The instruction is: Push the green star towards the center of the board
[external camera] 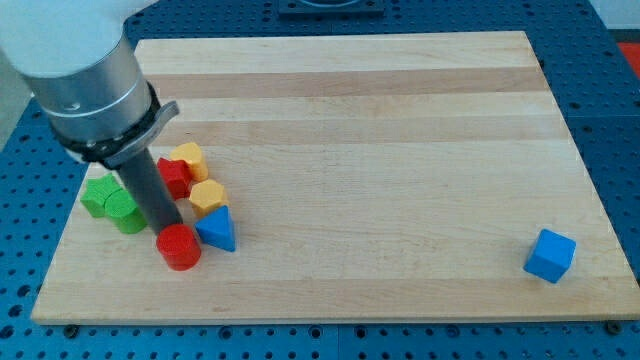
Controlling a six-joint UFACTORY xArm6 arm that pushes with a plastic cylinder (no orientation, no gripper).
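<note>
Red cylinder nearest, 2 red, 2 yellow, 2 blue, perhaps 2 green blocks, tip beside cylinder, no pincer visible.

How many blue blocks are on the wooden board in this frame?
2: a blue triangular block in the cluster at the view's left, beside the red cylinder, and a blue cube alone at the bottom right. The arm may hide others.

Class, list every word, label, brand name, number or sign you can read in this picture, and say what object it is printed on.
None: no readable text anywhere in the view.
Board: bare wood grain only.
Blocks, such as the blue cube and red cylinder: plain colours, no marks.
Arm housing: plain white and metal, no label visible.
My tip, among the blocks at the view's left: plain dark rod.
</note>
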